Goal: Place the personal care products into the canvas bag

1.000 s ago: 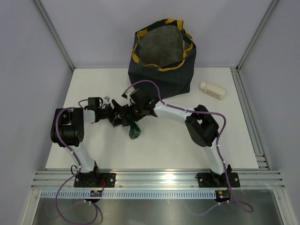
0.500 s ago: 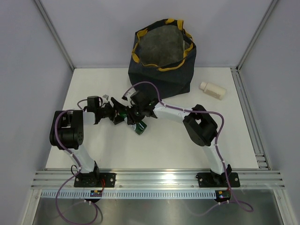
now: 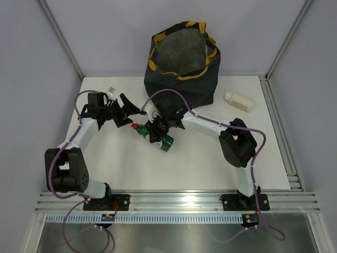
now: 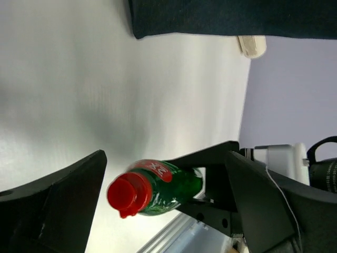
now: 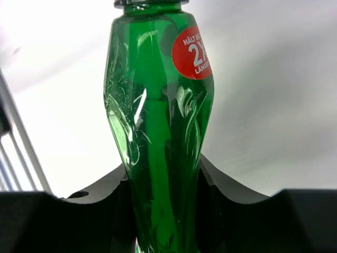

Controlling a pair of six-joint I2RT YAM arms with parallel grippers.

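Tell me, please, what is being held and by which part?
The right gripper holds the green bottle around its lower body; the left gripper is open, holding nothing.

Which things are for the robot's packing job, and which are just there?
For the job: green bottle with red cap, gripped in the right hand; cream bottle; canvas bag.
Just there: white table; metal rail.

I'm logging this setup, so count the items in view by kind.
Bottles: 2, a green clear plastic bottle with a red cap and a cream plastic bottle.
Bags: 1, a navy fabric tote with a mustard-yellow rim.
Total: 3
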